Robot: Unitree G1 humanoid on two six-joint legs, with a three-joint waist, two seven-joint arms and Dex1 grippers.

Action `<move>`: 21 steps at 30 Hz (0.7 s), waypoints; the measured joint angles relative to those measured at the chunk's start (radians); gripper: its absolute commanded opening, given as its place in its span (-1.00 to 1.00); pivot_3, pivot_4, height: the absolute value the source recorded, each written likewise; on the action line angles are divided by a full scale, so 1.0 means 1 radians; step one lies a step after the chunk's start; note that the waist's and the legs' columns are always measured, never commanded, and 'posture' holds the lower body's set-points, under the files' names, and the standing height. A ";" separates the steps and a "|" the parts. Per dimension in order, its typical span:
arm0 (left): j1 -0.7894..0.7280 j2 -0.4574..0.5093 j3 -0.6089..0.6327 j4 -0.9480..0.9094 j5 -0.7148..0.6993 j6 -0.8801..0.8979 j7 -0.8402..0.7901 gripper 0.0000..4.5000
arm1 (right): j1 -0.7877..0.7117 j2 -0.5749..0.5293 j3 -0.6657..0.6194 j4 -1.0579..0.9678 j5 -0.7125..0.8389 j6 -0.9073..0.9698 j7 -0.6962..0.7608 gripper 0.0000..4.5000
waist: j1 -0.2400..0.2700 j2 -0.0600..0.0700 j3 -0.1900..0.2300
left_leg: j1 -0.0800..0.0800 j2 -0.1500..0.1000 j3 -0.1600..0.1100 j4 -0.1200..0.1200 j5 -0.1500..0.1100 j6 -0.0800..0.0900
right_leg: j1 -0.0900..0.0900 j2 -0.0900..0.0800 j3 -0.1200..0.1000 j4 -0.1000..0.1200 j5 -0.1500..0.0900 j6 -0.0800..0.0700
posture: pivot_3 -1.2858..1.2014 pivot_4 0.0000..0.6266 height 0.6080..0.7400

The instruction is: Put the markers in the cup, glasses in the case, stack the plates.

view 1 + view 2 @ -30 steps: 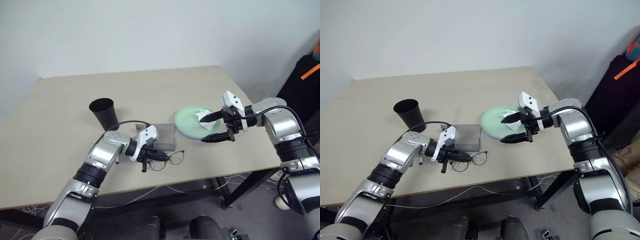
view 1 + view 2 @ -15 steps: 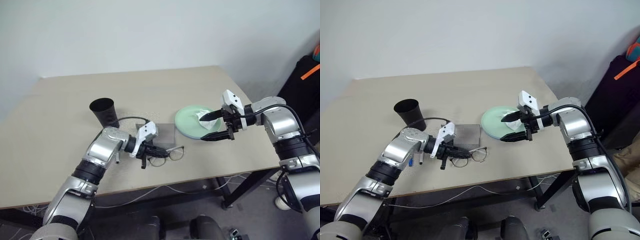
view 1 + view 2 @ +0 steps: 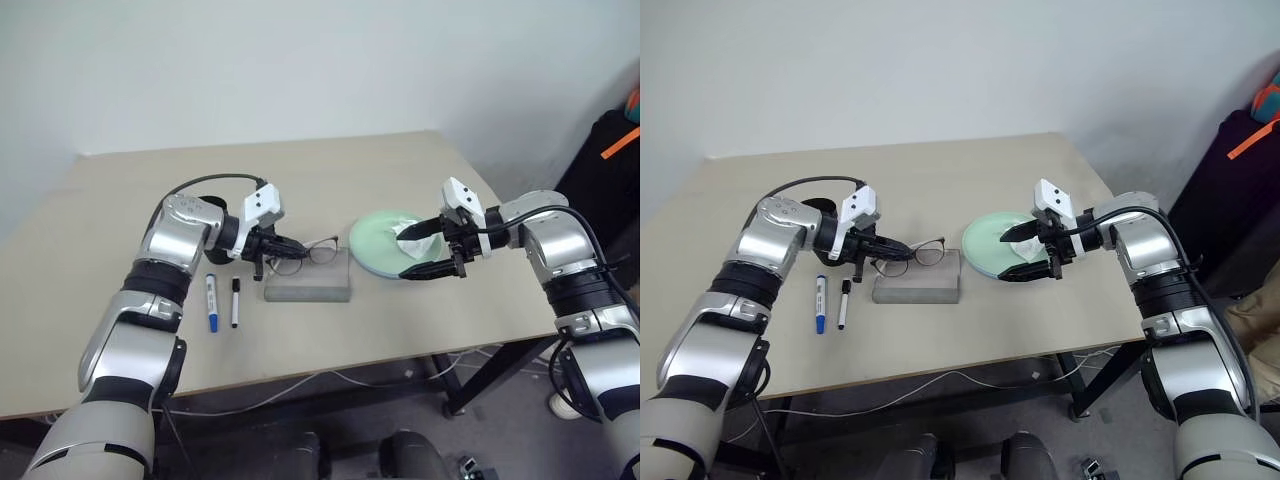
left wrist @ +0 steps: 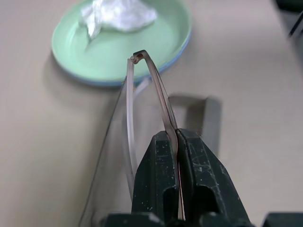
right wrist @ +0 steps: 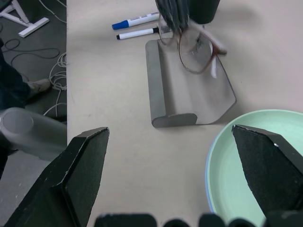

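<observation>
Your left gripper (image 3: pixel 272 247), jaws pinched shut on the front frame of the glasses (image 3: pixel 308 254), carries them at centre frame above the open grey case (image 3: pixel 308 288). Your right gripper (image 3: pixel 424 250) waits wide open, empty, over the stacked plates (image 3: pixel 372 243).

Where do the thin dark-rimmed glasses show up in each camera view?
Left eye view: glasses left of centre, above the grey case.
Right eye view: left of centre.
Left wrist view: centre, the front frame pinched in the left pincer.
Right wrist view: upper centre.
Shared landmark: the mint green plate.
</observation>
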 measured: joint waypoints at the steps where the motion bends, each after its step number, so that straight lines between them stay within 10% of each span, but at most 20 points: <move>1: 0.000 -0.011 -0.001 0.031 0.017 -0.040 0.008 -0.99 | 0.000 0.000 0.000 0.000 0.000 0.002 0.000 1.00 | 0.001 -0.001 0.000 | 0.000 0.000 0.000 0.000 0.000 0.000 | 0.000 0.000 0.000 0.000 0.000 0.000 | 0.03 -1.00 0.98; 21: 0.059 -0.071 0.009 0.140 0.090 -0.323 0.056 -0.99 | 0.001 0.000 0.000 -0.020 0.001 0.025 -0.002 1.00 | 0.018 -0.001 0.000 | 0.000 0.000 0.000 0.001 0.000 0.001 | 0.000 0.000 0.000 0.000 0.000 0.000 | 0.03 -1.00 0.98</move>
